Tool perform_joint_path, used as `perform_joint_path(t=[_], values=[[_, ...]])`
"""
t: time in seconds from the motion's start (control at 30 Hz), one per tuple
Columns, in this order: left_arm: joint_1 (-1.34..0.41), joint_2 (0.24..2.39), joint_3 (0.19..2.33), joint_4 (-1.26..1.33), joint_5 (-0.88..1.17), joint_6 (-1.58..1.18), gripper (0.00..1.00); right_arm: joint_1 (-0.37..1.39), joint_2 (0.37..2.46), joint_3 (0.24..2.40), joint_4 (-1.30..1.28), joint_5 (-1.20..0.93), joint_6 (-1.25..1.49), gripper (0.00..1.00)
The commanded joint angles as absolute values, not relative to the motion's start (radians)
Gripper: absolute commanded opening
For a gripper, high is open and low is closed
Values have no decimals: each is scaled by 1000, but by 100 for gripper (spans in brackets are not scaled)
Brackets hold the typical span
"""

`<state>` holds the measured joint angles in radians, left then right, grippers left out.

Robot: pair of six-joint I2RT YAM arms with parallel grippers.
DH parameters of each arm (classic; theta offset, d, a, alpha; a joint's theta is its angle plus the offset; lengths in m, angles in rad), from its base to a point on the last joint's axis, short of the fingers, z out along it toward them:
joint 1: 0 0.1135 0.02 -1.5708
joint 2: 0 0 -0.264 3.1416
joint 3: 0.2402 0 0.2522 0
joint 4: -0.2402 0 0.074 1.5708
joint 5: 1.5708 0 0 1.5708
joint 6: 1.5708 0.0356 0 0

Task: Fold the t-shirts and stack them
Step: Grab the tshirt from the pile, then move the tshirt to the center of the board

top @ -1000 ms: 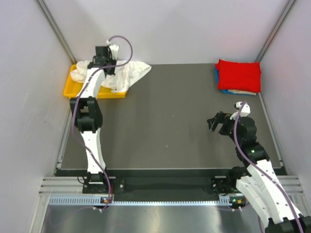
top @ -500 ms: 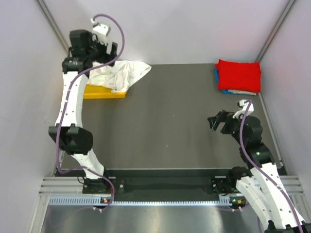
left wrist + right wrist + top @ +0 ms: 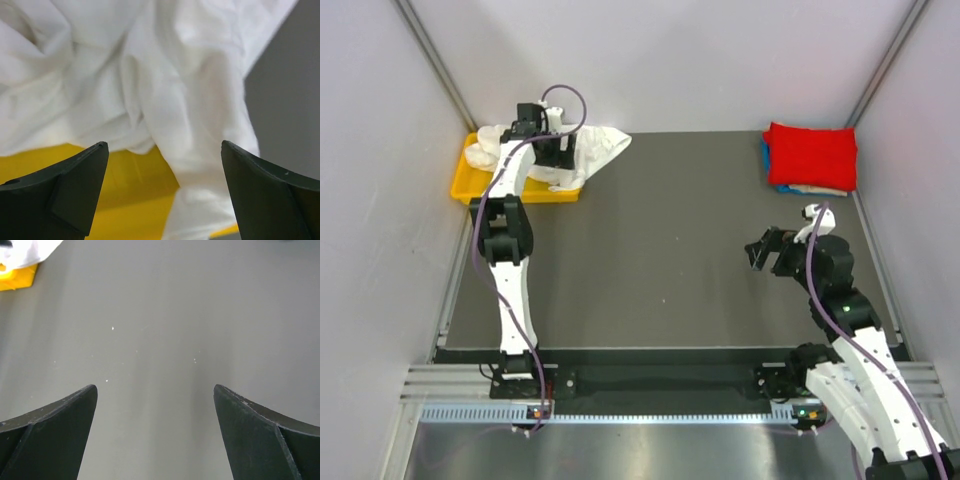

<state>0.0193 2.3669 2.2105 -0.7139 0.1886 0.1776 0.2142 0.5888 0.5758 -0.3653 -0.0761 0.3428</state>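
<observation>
While one pile looks finished, this job is maybe three quarters done by my guess.

Top view first: the folded stack sits in the far right corner of the table, with the red shirt on top, a blue one peeking out at its left edge and a cream one showing along the near edge. Over at the far left, the white shirt is a crumpled heap, half in the yellow tray and half spilling onto the table. The left gripper hangs right over that heap. The right gripper hovers above bare table, well apart from both the stack and the heap.

Left wrist view: the left gripper has its jaws spread wide with nothing pinched between them. The white shirt is bunched up just below, with yellow tray showing under it.

Right wrist view: the right gripper is wide apart too, holding nothing, looking at plain table. A scrap of the white shirt and a tray corner sit way off at the top left.

So what's left, as I read it: get the white one out flat, fold it, and put it on the red pile.
</observation>
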Motion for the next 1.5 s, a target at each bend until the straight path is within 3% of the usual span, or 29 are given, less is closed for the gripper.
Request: perform_joint_path(t=[0.0, 0.2, 0.27, 0.33, 0.37, 0.4, 0.47, 0.67, 0.93, 1.13, 1.3, 1.47], values=[[37, 2458, 2347, -637, 135, 84, 99, 227, 615, 578, -316, -72, 322, 100], [26, 2574, 2391, -569, 86, 98, 99, 227, 658, 572, -301, -61, 311, 100], [25, 2603, 2396, -571, 64, 120, 94, 229, 666, 572, -293, -61, 313, 100], [25, 2609, 2387, -586, 92, 136, 74, 229, 675, 575, -290, -66, 316, 100], [25, 2603, 2381, -595, 100, 141, 44, 227, 676, 577, -285, -64, 318, 100], [23, 2596, 2373, -595, 112, 152, 35, 229, 678, 580, -287, -67, 318, 100], [23, 2559, 2336, -589, 130, 150, 0, 229, 678, 586, -288, -69, 319, 100], [26, 2254, 2182, -468, 132, 132, 0, 229, 621, 618, -330, -71, 325, 100], [3, 1743, 2284, -645, 262, 159, 0, 229, 531, 710, -388, -176, 304, 100], [-222, 1427, 2111, -799, 341, 190, 0, 229, 483, 790, -350, -379, 311, 100], [-450, 1318, 1831, -841, 379, 127, 0, 230, 494, 848, -376, -449, 327, 100], [-499, 1468, 1755, -796, 436, 118, 0, 230, 529, 877, -440, -393, 313, 100]])
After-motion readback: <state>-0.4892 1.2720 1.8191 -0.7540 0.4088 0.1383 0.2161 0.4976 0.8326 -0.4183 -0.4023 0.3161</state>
